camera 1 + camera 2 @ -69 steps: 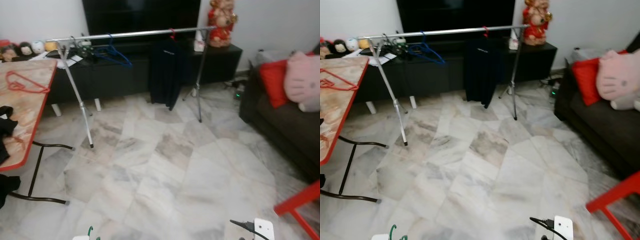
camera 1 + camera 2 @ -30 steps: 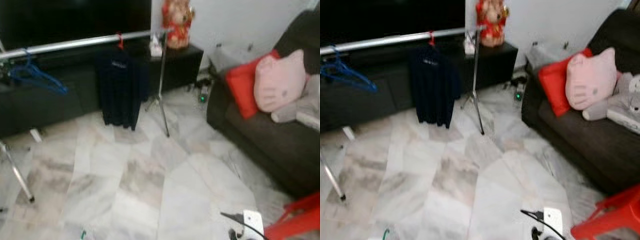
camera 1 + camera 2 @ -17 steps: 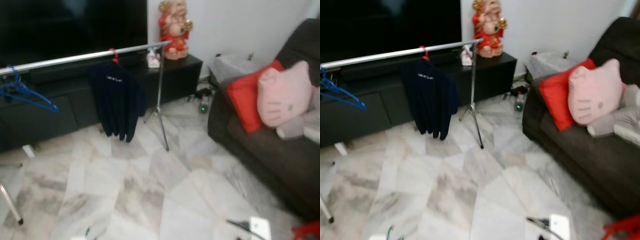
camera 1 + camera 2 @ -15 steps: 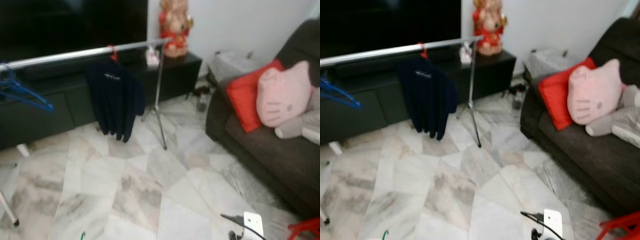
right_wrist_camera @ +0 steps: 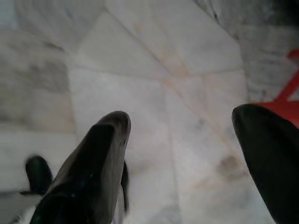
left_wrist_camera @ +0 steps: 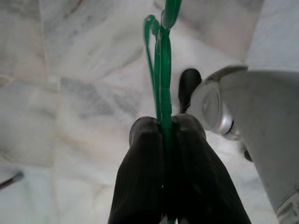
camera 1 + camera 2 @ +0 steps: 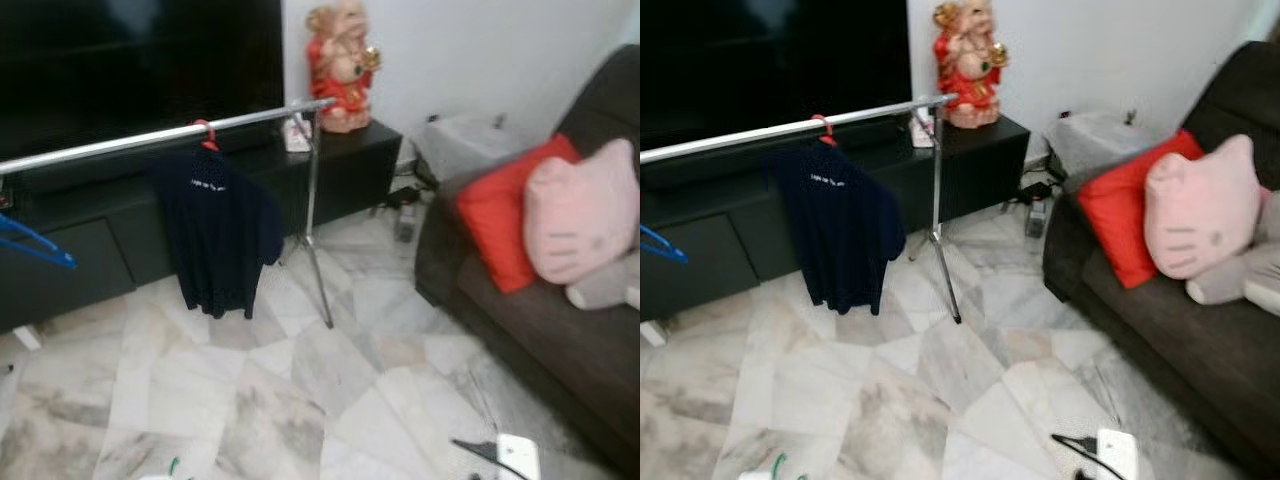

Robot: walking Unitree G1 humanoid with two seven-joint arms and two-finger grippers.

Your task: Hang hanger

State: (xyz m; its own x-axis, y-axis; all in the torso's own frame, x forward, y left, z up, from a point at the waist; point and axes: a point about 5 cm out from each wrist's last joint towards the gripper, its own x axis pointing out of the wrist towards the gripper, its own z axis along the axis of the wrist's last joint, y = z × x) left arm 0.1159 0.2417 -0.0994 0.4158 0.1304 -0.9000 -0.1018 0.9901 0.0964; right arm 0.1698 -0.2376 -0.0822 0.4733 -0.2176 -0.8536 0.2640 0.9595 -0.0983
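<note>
Clamping a green hanger, the left gripper faces a rail bearing a dark shirt.

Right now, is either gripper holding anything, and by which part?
The left gripper is shut on a green hanger, pinching its thin green bars between the fingertips. The right gripper is open and holds nothing.

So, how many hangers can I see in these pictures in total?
3. A red hanger holds the dark shirt on the rail; a blue hanger hangs further left, cut by the frame edge; a green hanger is clamped in the left gripper. More may hang out of frame.
</note>
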